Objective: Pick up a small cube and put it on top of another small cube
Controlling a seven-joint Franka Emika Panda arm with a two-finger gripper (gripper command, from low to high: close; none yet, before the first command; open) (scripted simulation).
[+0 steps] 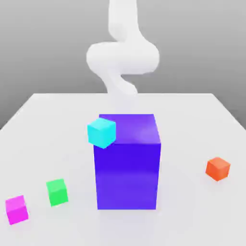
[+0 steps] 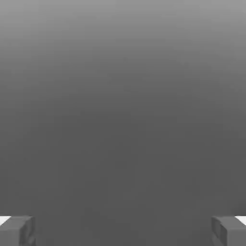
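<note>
The gripper [image 2: 123,230] is standing wide open and holding nothing, its two fingertips [image 2: 17,230] sitting far apart over blank grey. On the white table [image 1: 192,120], the pink cube [image 1: 17,209] is lying at the lower left of the exterior view, just beside the green cube [image 1: 57,192]. A big blue block [image 1: 128,163] is standing mid-frame, a cyan cube [image 1: 101,132] overlapping its upper left corner, an orange cube [image 1: 218,168] sitting at the right.

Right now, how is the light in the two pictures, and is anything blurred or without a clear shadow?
Exterior view: soft even light; the arm looks smeared and pale; the big blue block casts only a faint sheen on the table; the pink cube and green cube show almost no shadow. Hand view: a plain grey gradient between the spread fingertips of the gripper.
</note>
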